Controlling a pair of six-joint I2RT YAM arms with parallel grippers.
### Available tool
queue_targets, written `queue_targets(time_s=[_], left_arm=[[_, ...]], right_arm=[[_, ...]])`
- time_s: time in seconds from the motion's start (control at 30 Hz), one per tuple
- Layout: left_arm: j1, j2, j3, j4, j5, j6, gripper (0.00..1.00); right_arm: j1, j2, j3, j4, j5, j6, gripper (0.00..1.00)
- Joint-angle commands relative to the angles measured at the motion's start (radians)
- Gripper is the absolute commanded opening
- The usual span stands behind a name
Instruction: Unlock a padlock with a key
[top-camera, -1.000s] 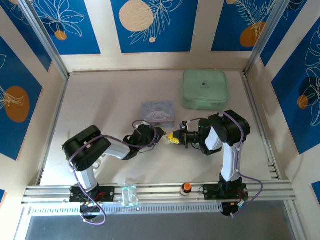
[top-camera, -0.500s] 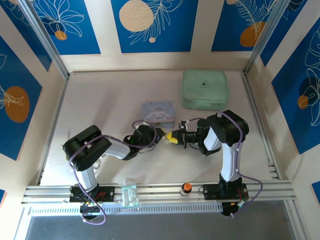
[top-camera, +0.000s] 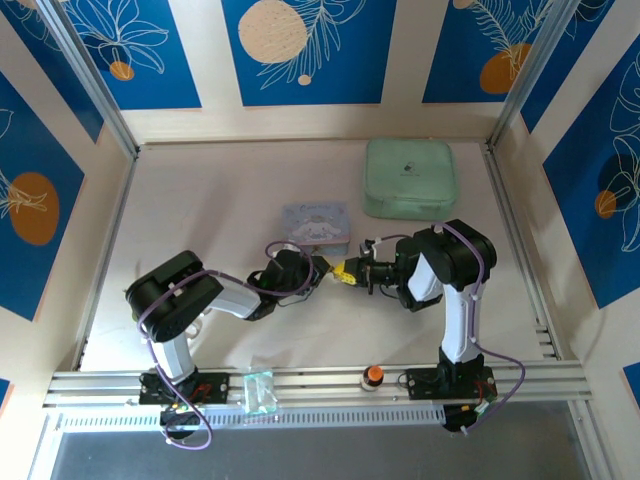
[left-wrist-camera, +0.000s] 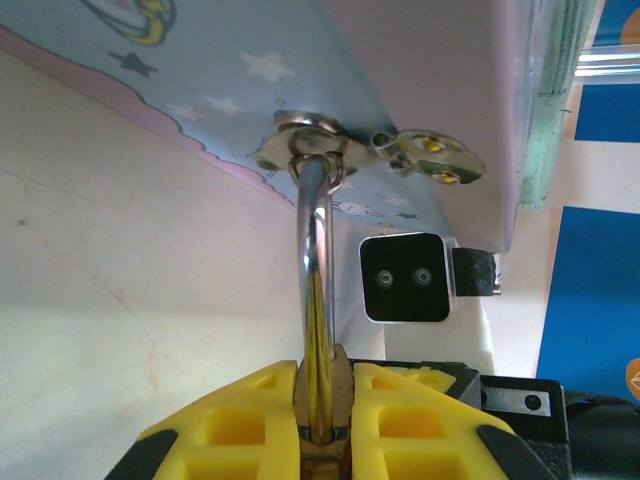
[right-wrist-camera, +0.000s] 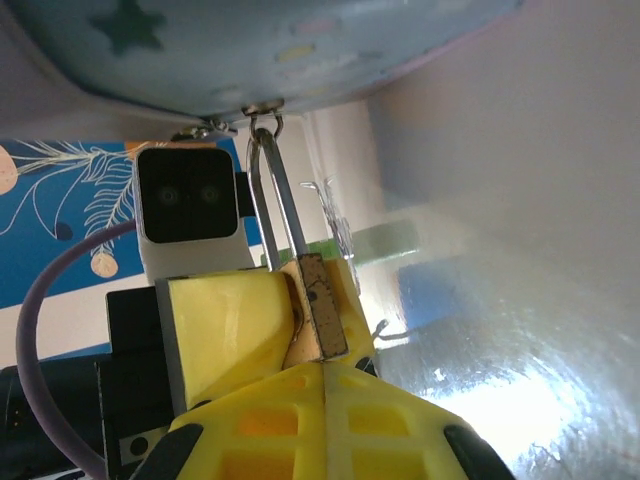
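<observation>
Pale tabletop: left gripper clamps small brass padlock hanging from blue cartoon tin; right gripper, fully closed, presumably hides tiny silver key. Align with keyhole, advance slowly.

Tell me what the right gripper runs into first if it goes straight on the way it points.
Most likely the padlock, which the left gripper holds directly ahead of the right gripper. The gap looks small, though depth is hard to judge.
</observation>
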Motion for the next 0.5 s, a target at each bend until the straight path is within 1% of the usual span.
queue_targets(time_s=[0.0, 0.17, 0.3, 0.37, 0.47], left_arm=[[-0.024, -0.017, 0.008, 0.076, 0.071, -0.015, 0.0], [-0.025, 0.005, 0.008, 0.105, 0.072, -0.034, 0.0], [-0.024, 0.005, 0.012, 0.06, 0.062, -0.006, 0.0], [-0.024, -0.023, 0.02, -0.016, 0.04, 0.049, 0.0], [-0.023, -0.075, 0.079, -0.248, 0.018, 0.166, 0.0]], right_arm=[[-0.01, 0.039, -0.011, -0.045, 0.067, -0.022, 0.0], [0.008, 0.041, 0.002, -0.045, 0.065, -0.016, 0.0], [0.013, 0.025, -0.014, -0.047, 0.081, -0.032, 0.0], [0.0, -0.001, -0.028, -0.085, 0.083, -0.064, 0.0], [-0.006, -0.082, -0.043, -0.246, 0.096, -0.164, 0.0]])
